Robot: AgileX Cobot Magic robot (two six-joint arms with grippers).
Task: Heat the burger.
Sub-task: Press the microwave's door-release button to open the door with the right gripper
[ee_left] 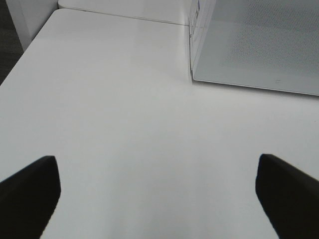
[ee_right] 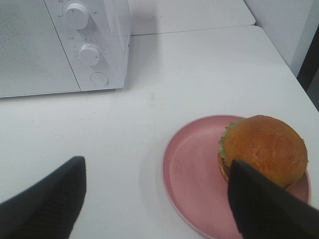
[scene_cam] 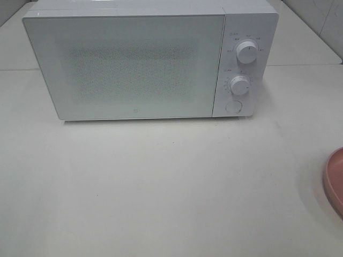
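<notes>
A burger sits on a pink plate on a white bench near a closed microwave; left fingers and right fingers spread, empty.

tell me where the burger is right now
The burger sits on the pink plate, on the table right of the microwave; only the right wrist view shows it.

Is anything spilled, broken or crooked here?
Nothing stands out. The burger sits whole on the plate, only off toward one edge, and the microwave stands square with its door shut.
</notes>
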